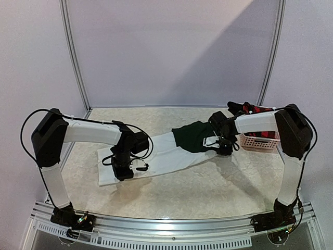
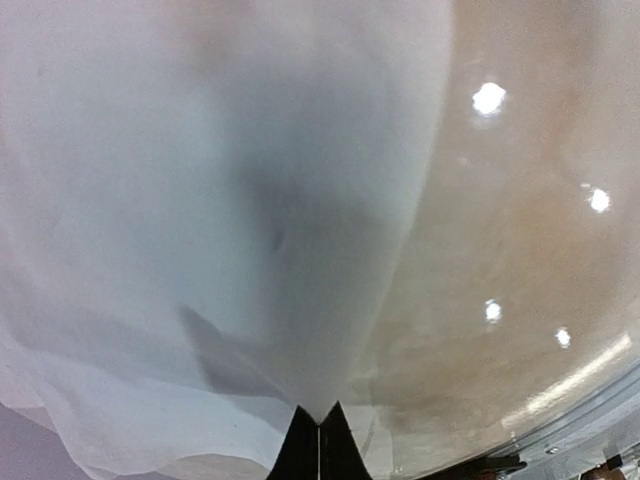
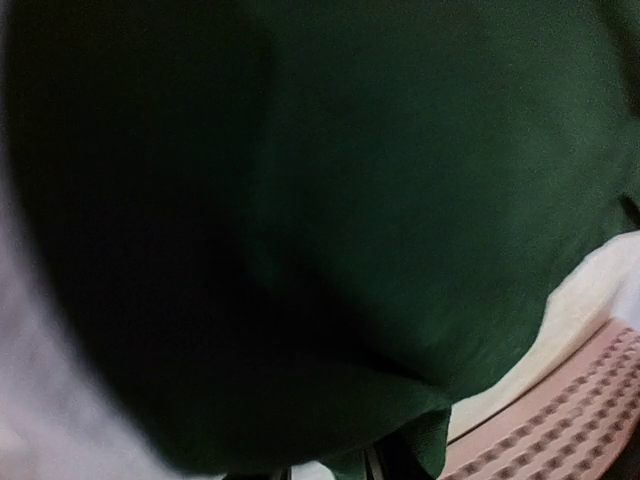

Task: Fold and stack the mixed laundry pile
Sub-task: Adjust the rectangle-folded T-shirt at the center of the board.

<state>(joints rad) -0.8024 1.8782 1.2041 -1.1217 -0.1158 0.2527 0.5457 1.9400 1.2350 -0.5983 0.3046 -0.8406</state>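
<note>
A long white cloth point(image 1: 156, 156) lies slantwise across the table. My left gripper point(image 1: 123, 174) is down at its left end, and in the left wrist view the fingertips point(image 2: 305, 440) are shut with the white cloth point(image 2: 200, 200) pinched at their tips. A dark green piece point(image 1: 191, 136) lies over the cloth's right end. My right gripper point(image 1: 225, 147) is at its right edge. The green fabric point(image 3: 400, 200) fills the right wrist view and the jaw tips show at the bottom edge, a little apart. A red-and-black checked shirt point(image 1: 255, 110) lies heaped in the basket.
The pink perforated basket point(image 1: 258, 142) stands at the right, just beside my right gripper, and its wall point(image 3: 560, 430) shows close in the right wrist view. A metal rail point(image 1: 171, 226) runs along the near table edge. White walls enclose the back and sides.
</note>
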